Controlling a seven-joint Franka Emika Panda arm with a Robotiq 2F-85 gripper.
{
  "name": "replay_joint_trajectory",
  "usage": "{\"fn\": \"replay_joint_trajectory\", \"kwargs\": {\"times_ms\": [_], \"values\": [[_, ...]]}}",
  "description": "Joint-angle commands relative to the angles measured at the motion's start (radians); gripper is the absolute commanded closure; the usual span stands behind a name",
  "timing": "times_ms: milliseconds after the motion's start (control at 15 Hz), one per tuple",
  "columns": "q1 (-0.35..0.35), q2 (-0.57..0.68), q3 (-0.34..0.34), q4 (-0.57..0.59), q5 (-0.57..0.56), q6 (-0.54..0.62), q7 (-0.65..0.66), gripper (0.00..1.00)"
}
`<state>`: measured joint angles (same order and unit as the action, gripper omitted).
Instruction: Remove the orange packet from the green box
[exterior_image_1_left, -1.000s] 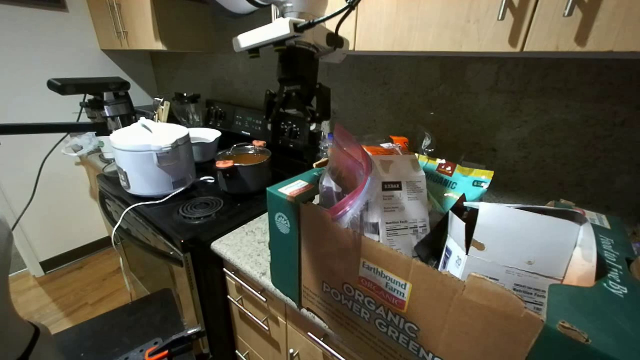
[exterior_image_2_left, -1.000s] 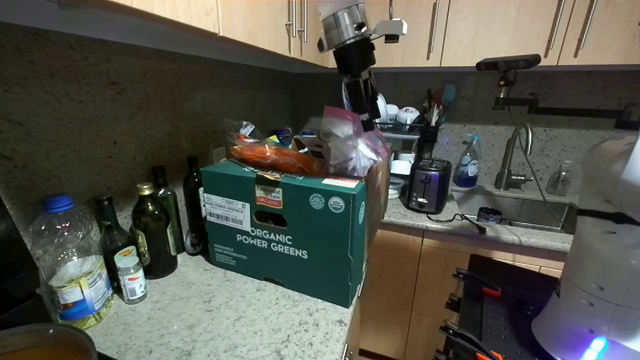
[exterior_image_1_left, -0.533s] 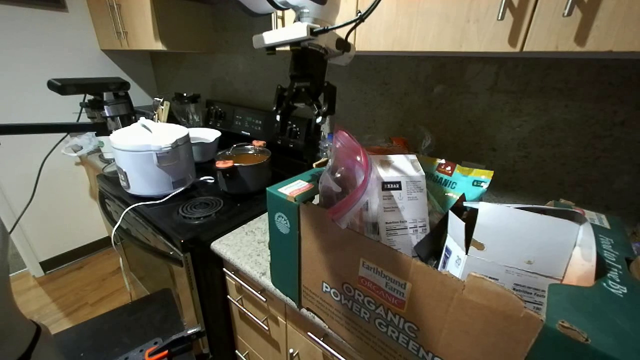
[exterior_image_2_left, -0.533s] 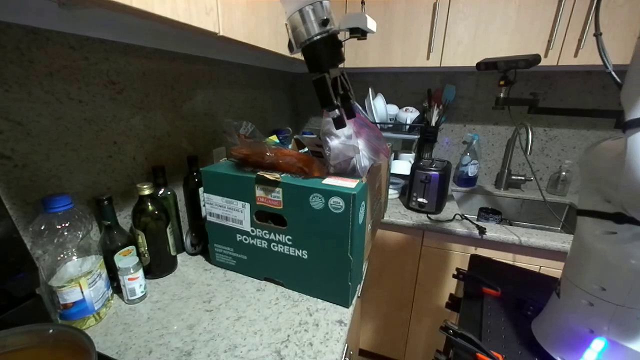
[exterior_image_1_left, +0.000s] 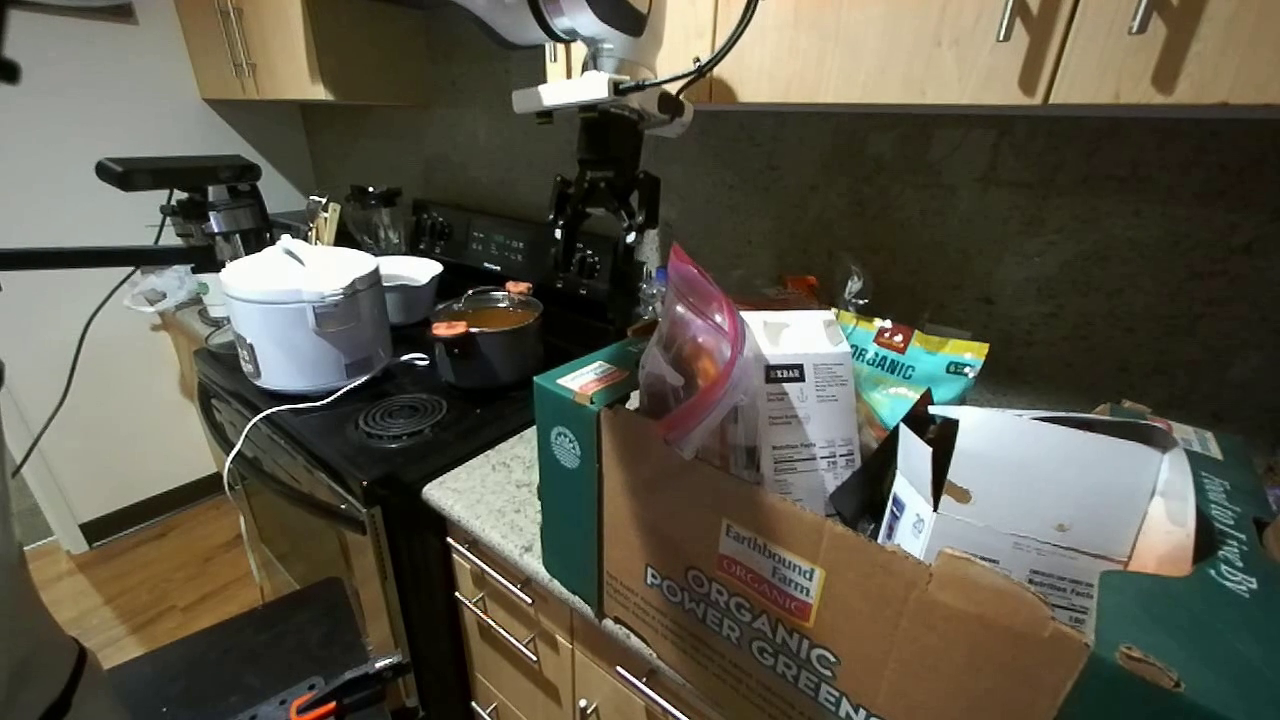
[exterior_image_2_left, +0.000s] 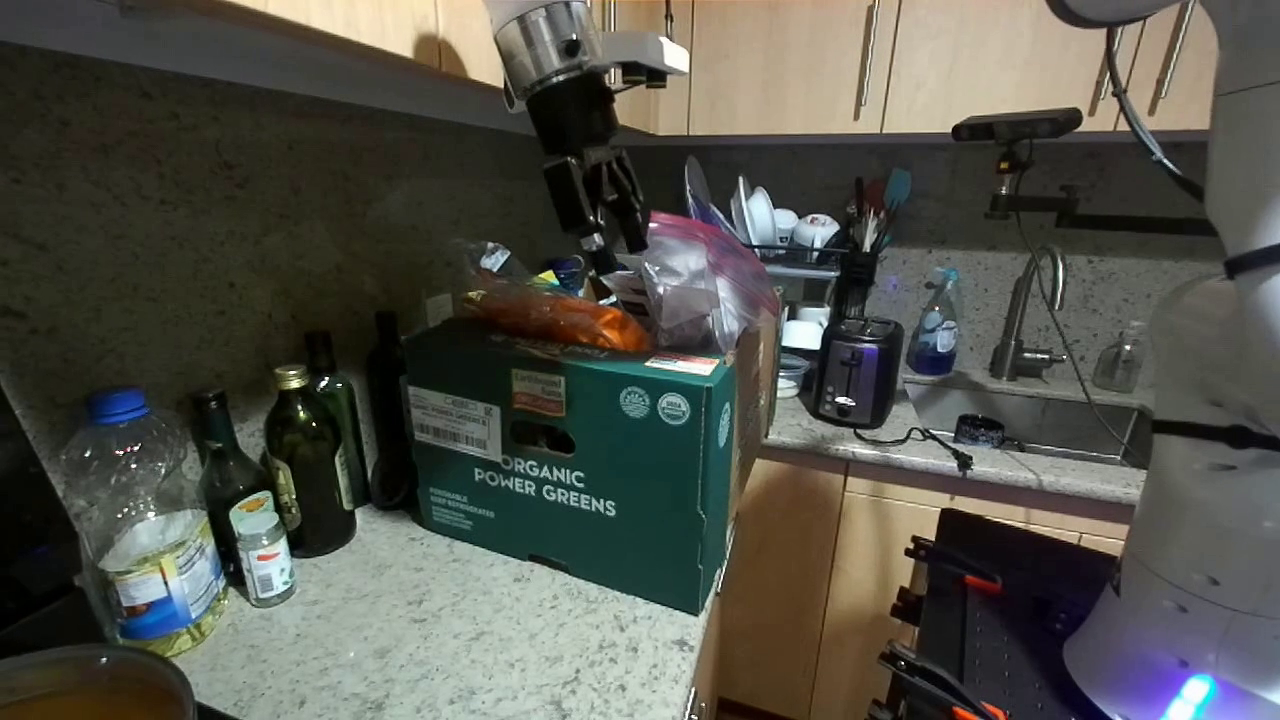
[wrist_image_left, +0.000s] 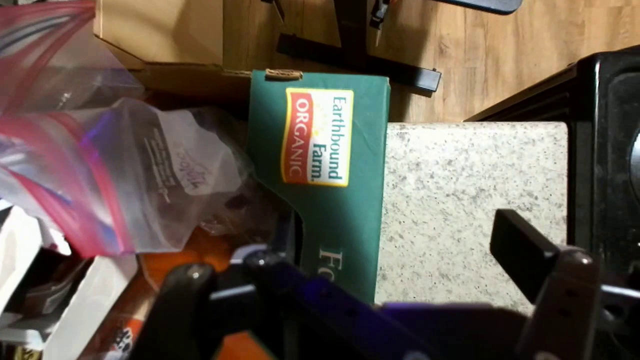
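The green box (exterior_image_2_left: 655, 470) stands on the counter; its brown front (exterior_image_1_left: 900, 610) and green end panel (wrist_image_left: 350, 215) also show. The glossy orange packet (exterior_image_2_left: 575, 320) lies on top inside the box by its end panel. Only an orange bit (exterior_image_1_left: 797, 284) of it shows behind a white carton, and part (wrist_image_left: 185, 256) lies left of the jaws in the wrist view, partly covered by a finger. My gripper (exterior_image_1_left: 598, 262) is open and empty, pointing down. In an exterior view it appears above the packet (exterior_image_2_left: 618, 252); in the wrist view the jaws span the box's end panel and counter (wrist_image_left: 400, 237).
A pinkish translucent bag (exterior_image_2_left: 710, 275) stands beside the packet. A white carton (exterior_image_1_left: 805, 420), a teal packet (exterior_image_1_left: 895, 365) and an open white box (exterior_image_1_left: 1040, 480) fill the carton. A stove with a pot (exterior_image_1_left: 490, 345), bottles (exterior_image_2_left: 305, 470) and overhead cabinets (exterior_image_1_left: 900, 50) surround it.
In an exterior view my gripper has moved left, from above the pinkish bag toward the orange packet, and turned somewhat. It stays open. The box has not visibly moved, but the pinkish bag in it has shifted a little.
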<state>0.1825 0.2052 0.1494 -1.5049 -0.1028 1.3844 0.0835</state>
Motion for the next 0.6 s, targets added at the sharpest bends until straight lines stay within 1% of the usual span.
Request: {"fn": "replay_joint_trajectory", "kwargs": {"times_ms": [0,200,333,533], "values": [[0.004,0.008,-0.002,0.013,0.001,-0.004,0.000,0.00],[0.004,0.015,-0.003,0.024,0.002,-0.004,0.000,0.00],[-0.005,-0.007,-0.007,-0.011,0.005,0.057,-0.009,0.00],[-0.007,-0.066,-0.009,-0.093,0.010,0.164,0.017,0.00]]}}
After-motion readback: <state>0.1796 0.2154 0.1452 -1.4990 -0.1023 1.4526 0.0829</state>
